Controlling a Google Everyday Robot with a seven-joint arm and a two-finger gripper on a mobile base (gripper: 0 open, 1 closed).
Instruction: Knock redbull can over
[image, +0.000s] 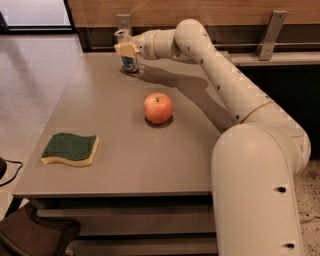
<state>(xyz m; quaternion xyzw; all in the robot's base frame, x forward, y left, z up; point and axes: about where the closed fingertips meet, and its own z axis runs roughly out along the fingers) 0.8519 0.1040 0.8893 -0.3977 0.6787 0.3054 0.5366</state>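
The redbull can (128, 62) stands at the far left part of the grey table (115, 150), silver and blue, close to upright. My gripper (126, 49) is right against the can, covering its upper half from the right, with the arm stretched across the table from the right. A red apple (158, 108) sits in the middle of the table, well in front of the can.
A green and yellow sponge (70, 149) lies near the table's front left. A wooden wall with metal brackets (269, 35) runs behind the table's far edge. A dark bag (35, 240) sits on the floor at the front left.
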